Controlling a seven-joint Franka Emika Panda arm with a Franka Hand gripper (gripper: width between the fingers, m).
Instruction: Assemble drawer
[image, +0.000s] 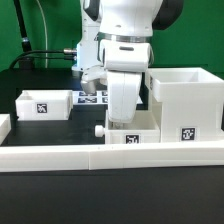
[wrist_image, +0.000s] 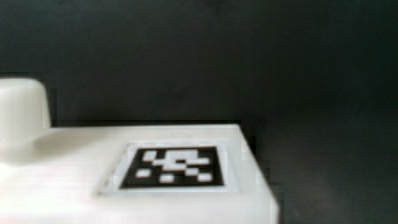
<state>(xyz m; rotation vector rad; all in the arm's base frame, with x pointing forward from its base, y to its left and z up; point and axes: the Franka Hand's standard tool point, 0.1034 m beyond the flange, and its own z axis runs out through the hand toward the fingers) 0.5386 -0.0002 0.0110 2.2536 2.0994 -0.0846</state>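
Observation:
A small white tray (image: 132, 137) with a side knob (image: 98, 130) and a square tag sits just behind the border wall. My gripper (image: 127, 121) hangs straight down onto this tray, and its fingertips are hidden at the tray's top, so I cannot tell how the jaws stand. The wrist view shows the tray's tagged face (wrist_image: 178, 166) very close, with its white knob (wrist_image: 18, 112) beside it and no fingers in sight. A second tagged tray (image: 45, 103) lies at the exterior view's left. The tall boxy housing (image: 186, 98) stands at the right, open at the top.
The long low white border wall (image: 110, 156) runs across the front. The marker board (image: 91, 97) lies flat behind the arm, between the left tray and the gripper. Cables and a green backdrop are at the back.

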